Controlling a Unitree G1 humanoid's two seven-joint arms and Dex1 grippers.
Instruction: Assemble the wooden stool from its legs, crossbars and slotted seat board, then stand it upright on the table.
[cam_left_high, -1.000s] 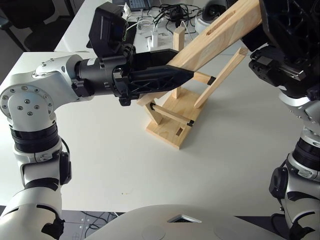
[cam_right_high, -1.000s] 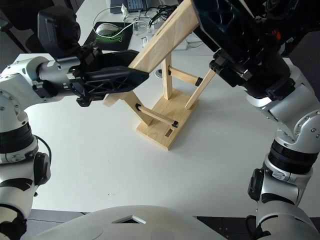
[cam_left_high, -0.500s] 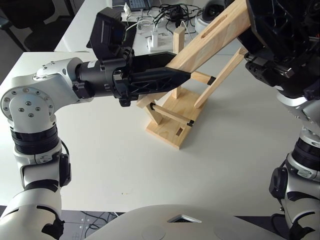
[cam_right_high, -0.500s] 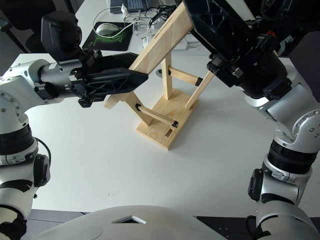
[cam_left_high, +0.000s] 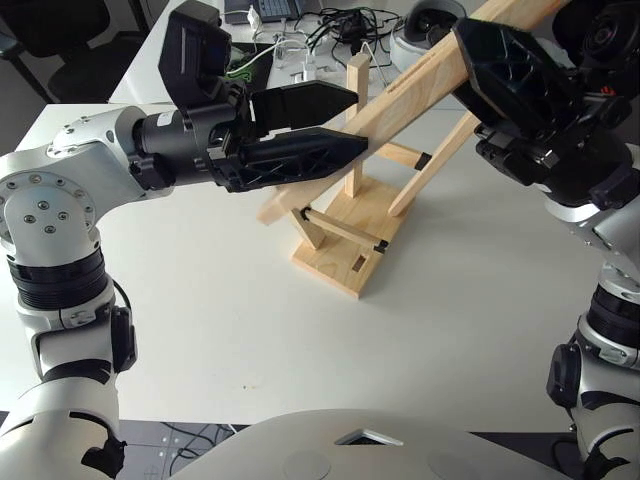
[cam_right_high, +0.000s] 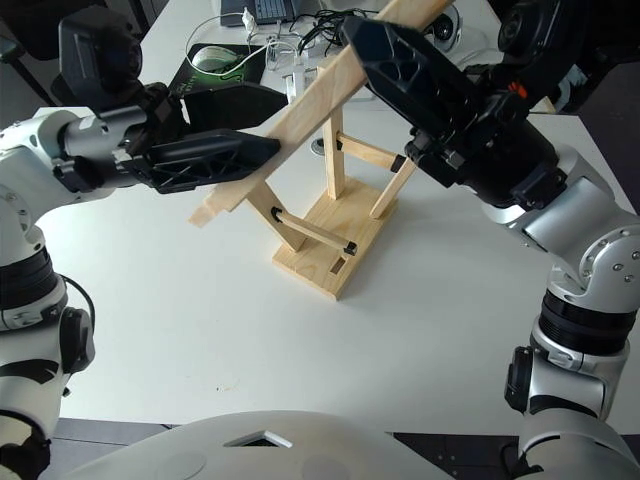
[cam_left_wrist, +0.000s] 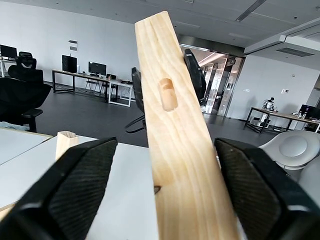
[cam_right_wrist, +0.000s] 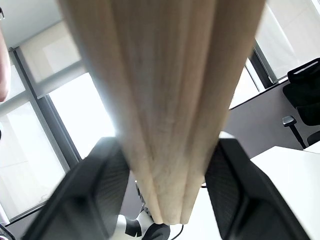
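- While your right gripper (cam_left_high: 465, 60) stays clamped on the upper part of the long wooden piece (cam_left_high: 410, 90), your left gripper (cam_left_high: 358, 120) has let go of it. A second ago its jaws were pressed close at the piece. Now they stand wide apart.
- From the left wrist you see the piece run between the two fingers (cam_left_wrist: 80, 190), with a gap on each side.
- From the right wrist you see the fingers (cam_right_wrist: 100, 195) sitting tight on both sides of the piece.
- Your right arm has swung lower and more toward the middle. The piece now lies flatter than before, and its low end has dropped nearer the table (cam_left_high: 250, 330). You cannot tell if that end touches the table.
- The rest of the stool has not moved. The seat board (cam_left_high: 330, 265) lies flat on the table. An upright leg (cam_left_high: 358, 75) and a leaning leg (cam_left_high: 443, 155) stick up from it. One crossbar (cam_left_high: 345, 229) sits low and another crossbar (cam_left_high: 400, 154) sits higher.
- The long piece crosses over the stool, in front of the upright leg. The lower finger of your left gripper hides part of the piece.
- Cables (cam_left_high: 345, 22) and a mouse pad (cam_right_high: 215, 62) lie at the far end of the table, well apart from the stool.
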